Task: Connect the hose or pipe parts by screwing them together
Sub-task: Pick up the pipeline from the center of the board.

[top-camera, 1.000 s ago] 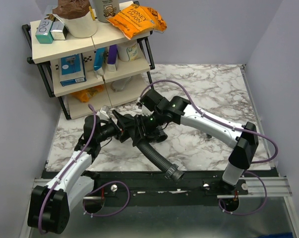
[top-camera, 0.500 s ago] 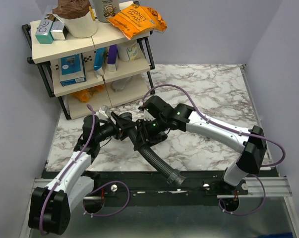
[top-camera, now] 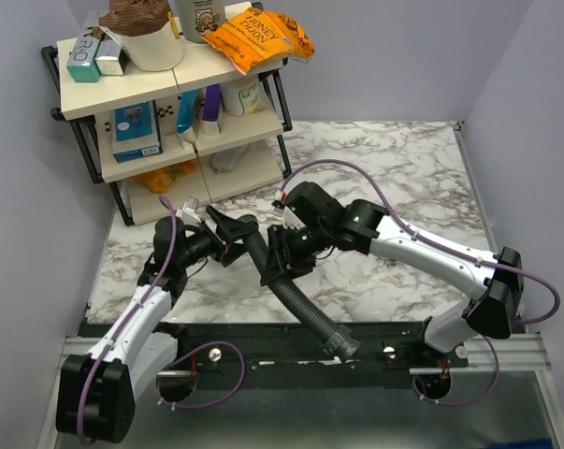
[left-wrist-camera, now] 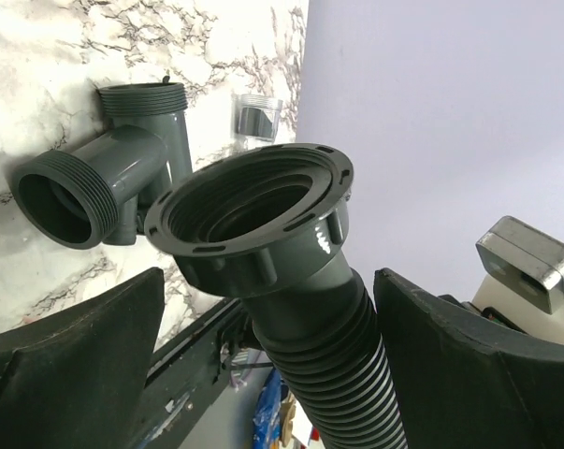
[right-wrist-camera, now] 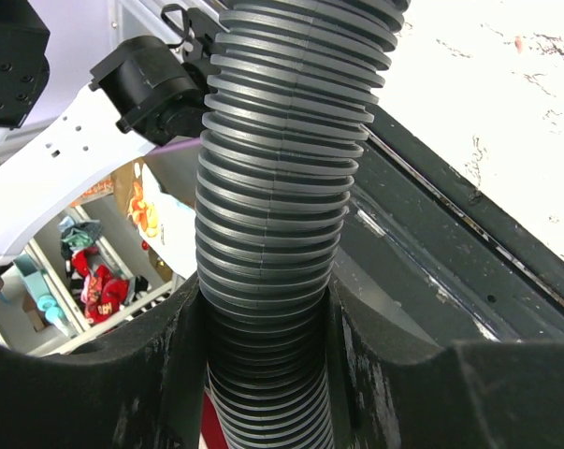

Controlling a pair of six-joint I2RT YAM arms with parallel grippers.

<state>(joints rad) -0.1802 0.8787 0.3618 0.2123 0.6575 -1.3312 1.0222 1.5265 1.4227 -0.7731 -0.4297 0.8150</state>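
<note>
The black ribbed hose (top-camera: pixel 296 304) runs diagonally from the middle of the table to its lower collar (top-camera: pixel 342 344) over the near rail. My right gripper (top-camera: pixel 277 262) is shut on the ribbed part (right-wrist-camera: pixel 272 187), fingers pressed on both sides. The upper collar end (left-wrist-camera: pixel 263 215), with its wide threaded mouth, rises between the fingers of my left gripper (left-wrist-camera: pixel 267 281), which stands open around the hose (left-wrist-camera: pixel 328 374); a gap shows on each side. The dark grey branched pipe fitting (left-wrist-camera: pixel 104 178) lies on the marble beyond the collar, apart from it, one round mouth facing the camera.
A shiny metal threaded ring (left-wrist-camera: pixel 258 117) lies on the marble just past the fitting. A shelf rack (top-camera: pixel 169 112) with boxes, bottles and snack bags stands at the back left. The black rail (top-camera: pixel 263 360) runs along the table's near edge. Purple cables loop off both arms.
My right arm has moved slightly right and nearer with the hose, whose lower end slid toward the rail. The left gripper has stayed wide open around the collar end.
</note>
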